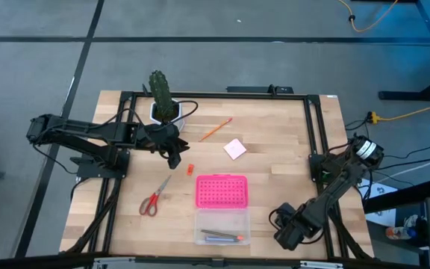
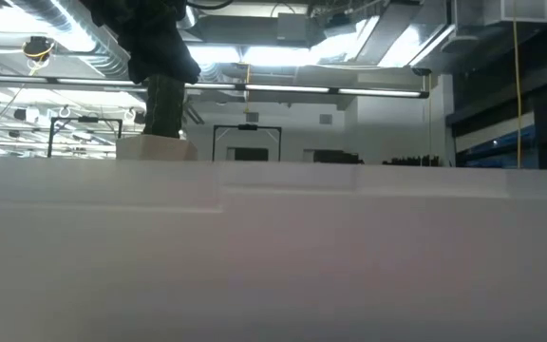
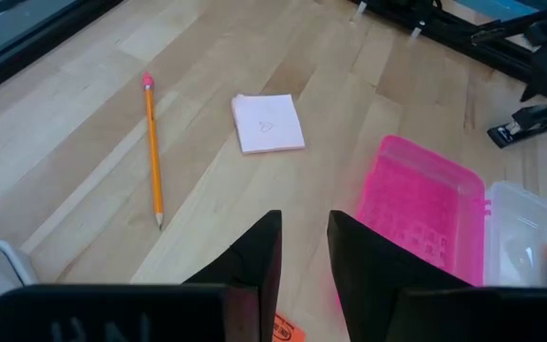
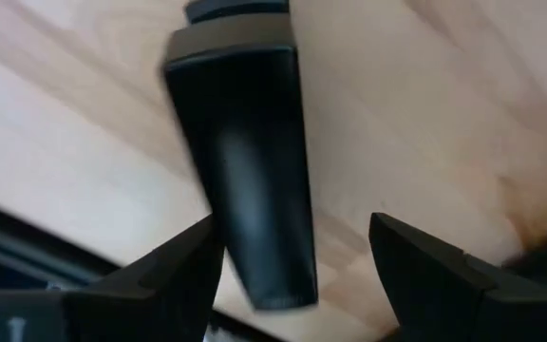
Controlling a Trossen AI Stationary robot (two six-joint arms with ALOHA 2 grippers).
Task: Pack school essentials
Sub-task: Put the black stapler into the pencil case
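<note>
My left gripper (image 1: 174, 157) (image 3: 304, 228) hangs over the table's left middle, just past the tiny red-orange piece (image 1: 188, 169) (image 3: 288, 330), open by a narrow gap and holding nothing. Beyond it lie the orange pencil (image 3: 154, 152) and the pink notepad (image 3: 268, 123), both flat on the wood. The red-handled scissors (image 1: 154, 199) lie nearer the front. Pens lie inside the clear box (image 1: 222, 228). My right gripper (image 1: 284, 224) (image 4: 292, 223) is low at the table's near right, open, with the black oblong block (image 4: 245, 161) (image 3: 528, 121) lying on the wood between its fingers. My right gripper's fingers stand on either side of the black block's near end (image 4: 273, 275), coming at it low and along its length. The block lies on the table. I cannot tell whether either finger touches it.
The cactus in its white pot (image 1: 161, 97) (image 2: 155, 142) stands behind my left gripper near the far edge. The dotted pink lid (image 1: 222, 190) lies beside the clear box. A black frame (image 1: 316, 127) runs along the table's sides. A pale wall fills most of the low view.
</note>
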